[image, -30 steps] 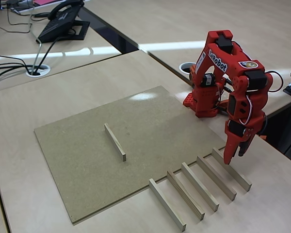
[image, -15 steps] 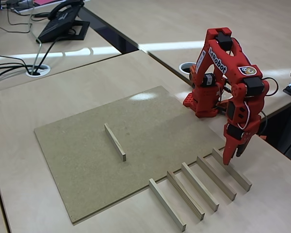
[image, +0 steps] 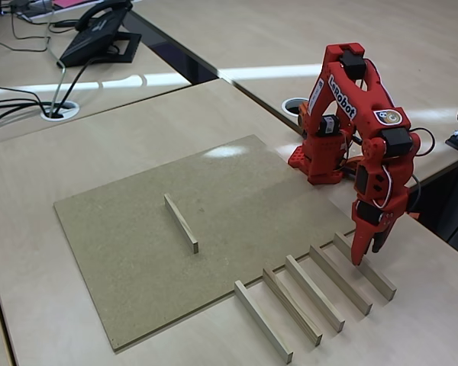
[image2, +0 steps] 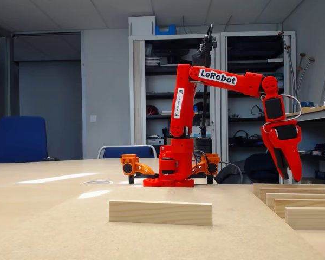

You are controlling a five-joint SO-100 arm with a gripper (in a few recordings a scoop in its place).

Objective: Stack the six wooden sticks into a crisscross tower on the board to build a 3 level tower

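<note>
One pale wooden stick (image: 182, 223) lies alone on the brownish speckled board (image: 122, 252), also seen side-on as a stick (image2: 160, 213). Several more sticks (image: 314, 293) lie side by side on the desk just off the board's right edge, and they show in the other fixed view as a row of sticks (image2: 298, 205). My red gripper (image: 366, 255) points down over the far end of the rightmost stick (image: 365, 265), just above it. Its fingers are slightly apart with nothing between them. The gripper (image2: 292, 174) hangs above the row. No tower stands on the board.
The arm's red base (image: 320, 156) sits beyond the board's far right corner. A desk phone (image: 99, 34) and cables (image: 30, 107) lie at the far left. The desk edge (image: 450, 164) runs close to the right of the arm.
The arm has bent forward and the gripper has sunk a little toward the rightmost stick. The sticks have not moved.
</note>
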